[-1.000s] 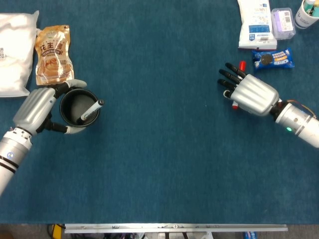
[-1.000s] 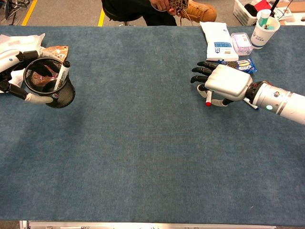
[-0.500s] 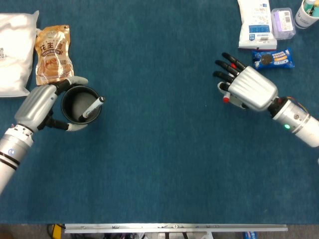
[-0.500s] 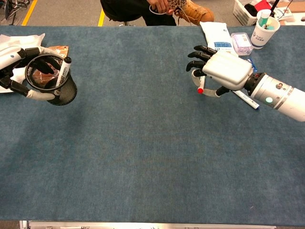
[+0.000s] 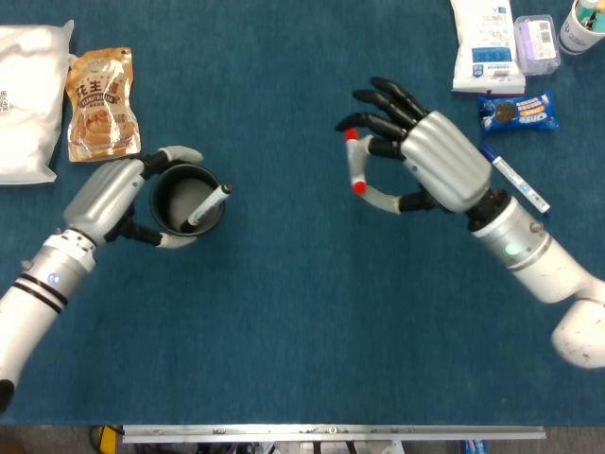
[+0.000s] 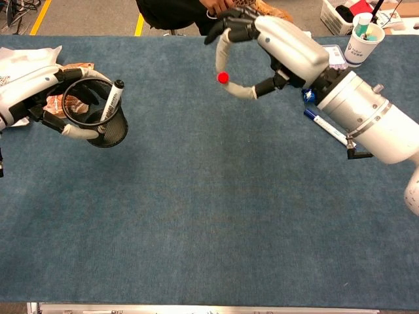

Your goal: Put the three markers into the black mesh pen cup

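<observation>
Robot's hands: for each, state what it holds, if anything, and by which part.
The left hand grips the black mesh pen cup around its wall. The right hand pinches the red-capped marker by its barrel.

Black mesh pen cup (image 5: 186, 199) sitting lifted toward tabletop's left edge, one black-capped marker (image 5: 208, 205) leaning inside. Red-capped marker (image 5: 355, 163) hanging upright above the middle. Blue-capped marker (image 6: 327, 127) lying flat near the right edge.

Your silver-backed, black-fingered left robot hand (image 5: 113, 194) grips the black mesh pen cup (image 5: 186, 200) with its black-capped white marker (image 5: 210, 203) above the teal-blue tabletop (image 5: 284, 312), while your right robot hand (image 5: 421, 161) pinches a red-capped marker (image 5: 356, 163), and a blue-capped white marker (image 5: 515, 177) lies beside it.
</observation>
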Controlling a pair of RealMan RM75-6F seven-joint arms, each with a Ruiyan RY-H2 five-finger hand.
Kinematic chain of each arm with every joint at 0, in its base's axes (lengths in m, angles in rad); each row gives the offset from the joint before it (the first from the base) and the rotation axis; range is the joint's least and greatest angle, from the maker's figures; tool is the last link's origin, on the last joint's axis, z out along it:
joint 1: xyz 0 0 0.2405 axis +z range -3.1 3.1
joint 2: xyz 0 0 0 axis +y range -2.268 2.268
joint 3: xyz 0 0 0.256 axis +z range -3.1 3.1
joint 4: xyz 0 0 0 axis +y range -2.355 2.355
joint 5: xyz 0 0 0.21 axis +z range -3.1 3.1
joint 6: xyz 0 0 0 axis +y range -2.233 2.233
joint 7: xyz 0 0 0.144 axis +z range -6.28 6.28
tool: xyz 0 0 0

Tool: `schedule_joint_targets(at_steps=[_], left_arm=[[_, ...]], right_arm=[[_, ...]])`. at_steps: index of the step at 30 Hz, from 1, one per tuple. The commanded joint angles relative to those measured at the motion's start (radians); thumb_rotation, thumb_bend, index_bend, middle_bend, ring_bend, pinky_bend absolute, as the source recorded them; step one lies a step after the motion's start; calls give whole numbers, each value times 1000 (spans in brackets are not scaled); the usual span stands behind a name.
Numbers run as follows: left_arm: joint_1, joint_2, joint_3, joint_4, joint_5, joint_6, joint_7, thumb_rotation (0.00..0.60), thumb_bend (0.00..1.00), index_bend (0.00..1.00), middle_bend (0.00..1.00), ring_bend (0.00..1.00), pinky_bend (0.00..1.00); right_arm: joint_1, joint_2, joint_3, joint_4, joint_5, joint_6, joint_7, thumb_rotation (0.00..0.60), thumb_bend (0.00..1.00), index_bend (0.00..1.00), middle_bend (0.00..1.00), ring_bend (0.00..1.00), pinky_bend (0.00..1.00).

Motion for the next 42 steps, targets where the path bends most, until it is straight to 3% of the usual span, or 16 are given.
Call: schedule_joint_targets(at_steps=[1,11,22,33,39,42], left_arm=[[-17,-10,-3,-10,-1,-20,18,600,137,207,385,347,274],[-72,-54,-20,-26,-38,-89,69,600,137,207,385,347,274],[-113,-87,-46,-17,-73,-123,90,600,137,207,385,347,274],[-135,-93,-61,-19,-97,-134,109,600,137,207,385,347,274],[-142,-94,-66,-12,-113,-141,110,600,137,207,385,347,274],[-140,-89,-65,-11,-114,-137,111,600,137,207,385,347,274]], right_arm=[[32,45,102,-179,99,-60,35,600,294,654,308,107,39],[62,7,192,-352,213,-135,72,600,293,654,308,107,39],[58,-5,195,-418,233,-172,74,600,292,654,308,107,39],[49,-36,172,-388,233,-193,66,600,289,646,303,107,39],[57,-54,153,-344,229,-229,41,600,92,335,228,90,36],[55,-53,158,-336,225,-227,37,600,66,205,183,59,21]])
